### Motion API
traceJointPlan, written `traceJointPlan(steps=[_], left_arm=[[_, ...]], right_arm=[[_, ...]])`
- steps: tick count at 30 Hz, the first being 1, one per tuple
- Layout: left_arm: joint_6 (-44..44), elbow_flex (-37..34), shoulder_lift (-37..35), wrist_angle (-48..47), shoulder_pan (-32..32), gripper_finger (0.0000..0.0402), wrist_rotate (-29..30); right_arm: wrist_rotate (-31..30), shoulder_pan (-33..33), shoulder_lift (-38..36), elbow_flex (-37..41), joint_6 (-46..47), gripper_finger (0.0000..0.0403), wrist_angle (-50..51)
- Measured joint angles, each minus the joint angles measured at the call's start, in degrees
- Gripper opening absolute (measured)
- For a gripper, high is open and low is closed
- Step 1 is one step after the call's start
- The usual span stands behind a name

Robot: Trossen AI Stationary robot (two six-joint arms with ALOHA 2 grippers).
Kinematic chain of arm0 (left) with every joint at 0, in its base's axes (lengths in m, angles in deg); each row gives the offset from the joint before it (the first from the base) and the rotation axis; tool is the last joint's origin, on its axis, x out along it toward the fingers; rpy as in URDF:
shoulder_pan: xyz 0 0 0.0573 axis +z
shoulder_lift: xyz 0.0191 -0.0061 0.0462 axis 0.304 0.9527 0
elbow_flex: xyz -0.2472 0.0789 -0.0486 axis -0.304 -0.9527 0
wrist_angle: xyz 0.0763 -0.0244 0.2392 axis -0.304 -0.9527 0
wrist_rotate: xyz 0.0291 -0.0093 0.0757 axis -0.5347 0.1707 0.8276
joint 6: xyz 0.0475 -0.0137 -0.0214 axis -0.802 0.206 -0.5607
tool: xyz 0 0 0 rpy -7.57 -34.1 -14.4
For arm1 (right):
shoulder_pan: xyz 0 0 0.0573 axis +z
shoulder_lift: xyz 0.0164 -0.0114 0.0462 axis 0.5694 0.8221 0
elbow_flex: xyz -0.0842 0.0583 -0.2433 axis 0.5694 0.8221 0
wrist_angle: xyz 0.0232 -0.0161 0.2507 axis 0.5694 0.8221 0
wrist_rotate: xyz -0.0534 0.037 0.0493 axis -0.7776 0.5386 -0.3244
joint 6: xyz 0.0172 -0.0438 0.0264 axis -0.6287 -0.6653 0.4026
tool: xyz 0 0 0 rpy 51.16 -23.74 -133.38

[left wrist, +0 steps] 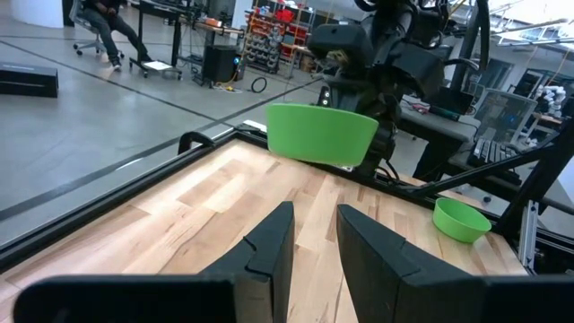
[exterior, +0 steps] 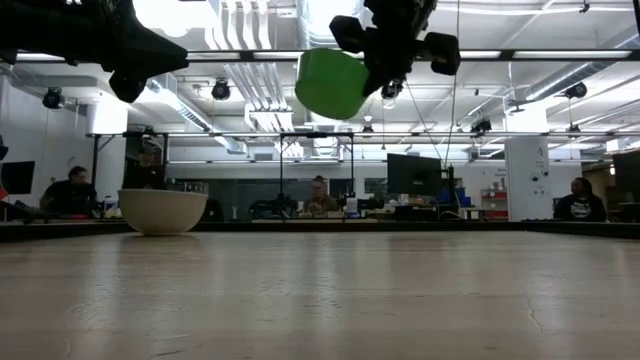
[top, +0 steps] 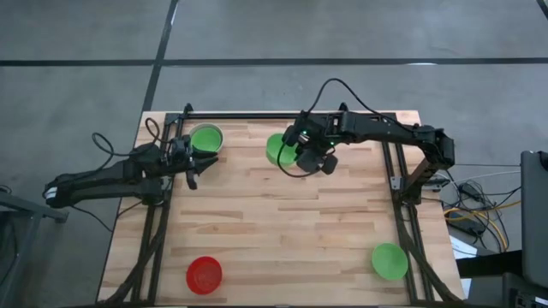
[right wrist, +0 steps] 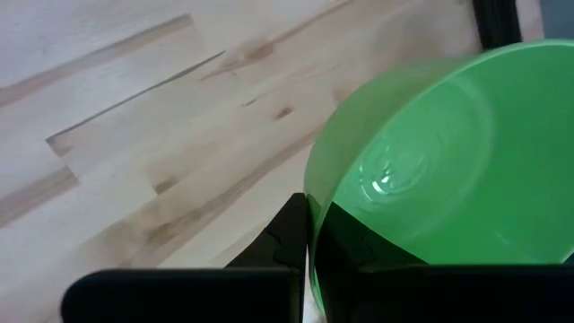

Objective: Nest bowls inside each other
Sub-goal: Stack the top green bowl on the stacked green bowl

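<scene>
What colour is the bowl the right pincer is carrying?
Bright green: the bowl clamped in the right pincer, clearest in the right wrist view.

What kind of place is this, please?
Probably an open-plan robotics lab or workshop: people sit at desks with monitors behind the wooden table, with exposed ceiling ducts above and a stocked rack.

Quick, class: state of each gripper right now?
Left gripper: open, holding nothing.
Right gripper: shut on the rim of a lifted green bowl.
</scene>
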Motion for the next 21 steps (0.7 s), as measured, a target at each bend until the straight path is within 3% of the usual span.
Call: traceJointPlan(steps=[21], left_arm=[[0.0,0.0,0.0,0.0,0.0,0.0092,0.0]], right_arm=[[3.9,0.2,0.0,-0.3,2.2,0.0008,-2.2]])
